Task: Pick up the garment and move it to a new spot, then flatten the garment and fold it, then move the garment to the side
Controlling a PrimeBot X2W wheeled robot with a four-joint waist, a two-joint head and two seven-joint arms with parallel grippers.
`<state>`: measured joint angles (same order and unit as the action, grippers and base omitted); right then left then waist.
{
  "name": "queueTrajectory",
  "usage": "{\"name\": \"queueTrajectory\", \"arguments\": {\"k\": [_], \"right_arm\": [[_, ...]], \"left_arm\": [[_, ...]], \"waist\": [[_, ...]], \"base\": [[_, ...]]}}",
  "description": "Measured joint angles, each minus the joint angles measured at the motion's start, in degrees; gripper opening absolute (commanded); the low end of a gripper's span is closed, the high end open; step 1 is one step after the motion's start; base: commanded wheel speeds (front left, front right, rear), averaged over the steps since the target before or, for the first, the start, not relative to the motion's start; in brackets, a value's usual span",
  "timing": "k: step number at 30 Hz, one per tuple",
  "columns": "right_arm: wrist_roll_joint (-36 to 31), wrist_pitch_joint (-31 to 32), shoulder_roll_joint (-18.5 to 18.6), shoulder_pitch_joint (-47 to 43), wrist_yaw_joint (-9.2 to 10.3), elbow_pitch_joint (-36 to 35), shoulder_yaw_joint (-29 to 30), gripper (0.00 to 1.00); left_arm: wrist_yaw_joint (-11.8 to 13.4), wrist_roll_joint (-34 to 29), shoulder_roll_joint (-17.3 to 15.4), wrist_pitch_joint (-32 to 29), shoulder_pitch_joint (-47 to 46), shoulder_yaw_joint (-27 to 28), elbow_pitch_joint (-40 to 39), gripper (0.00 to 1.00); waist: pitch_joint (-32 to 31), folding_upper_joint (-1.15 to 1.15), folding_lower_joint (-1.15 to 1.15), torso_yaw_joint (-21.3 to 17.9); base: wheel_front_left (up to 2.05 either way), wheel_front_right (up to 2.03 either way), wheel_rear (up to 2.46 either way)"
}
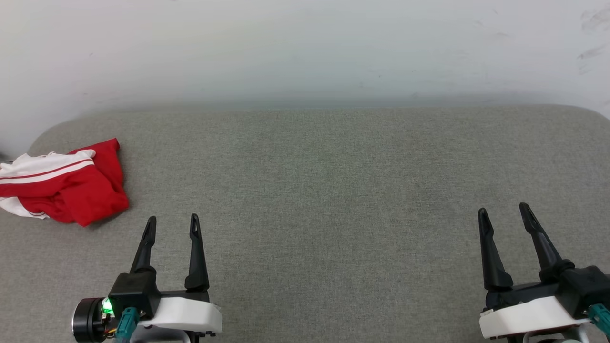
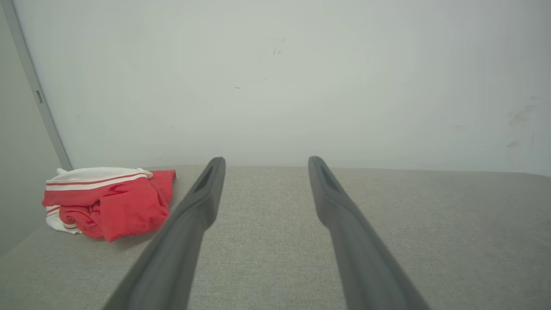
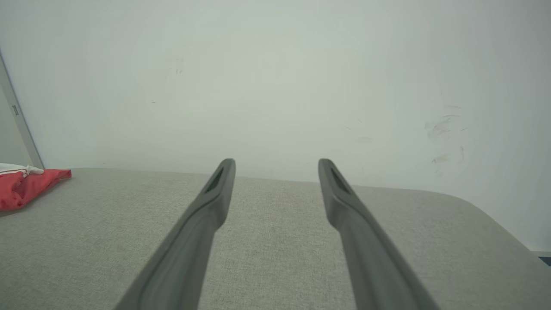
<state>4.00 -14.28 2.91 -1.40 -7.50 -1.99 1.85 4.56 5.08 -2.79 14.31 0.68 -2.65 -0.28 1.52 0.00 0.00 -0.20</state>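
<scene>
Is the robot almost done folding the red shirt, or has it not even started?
It looks like it hasn't started. Done: nothing, as the red shirt lies crumpled in a heap at the left edge of the grey cushion. In hand: nothing, as the left tool and right tool are open and empty. Left: picking up, moving, flattening, folding, setting aside.

Honestly couldn't read a single word or number anywhere. The garment (image 1: 62, 186) was all bunched up, just red cloth and white striped trim facing the cameras.
</scene>
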Motion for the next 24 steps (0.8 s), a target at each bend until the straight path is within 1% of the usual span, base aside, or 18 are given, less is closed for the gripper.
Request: {"name": "queueTrajectory", "arguments": {"k": [8,24], "right_arm": [[-0.81,-0.8,0.0,-0.53,-0.01,-0.13,-0.59,1.0],[3.91,-0.81,0.01,-0.74,-0.01,1.63,-0.01,1.0]], "left_arm": [[0.05,-2.37,-0.01,0.69,0.06,-0.11,-0.19,1.0],[-0.58,1.74,-0.03,0.75,0.27,0.58,2.21,1.0]], "waist": [[0.1,0.0,0.0,-0.04],[-0.06,0.0,0.0,-0.1]], "base": [[0.0,0.0,0.0],[0.0,0.0,0.0]]}}
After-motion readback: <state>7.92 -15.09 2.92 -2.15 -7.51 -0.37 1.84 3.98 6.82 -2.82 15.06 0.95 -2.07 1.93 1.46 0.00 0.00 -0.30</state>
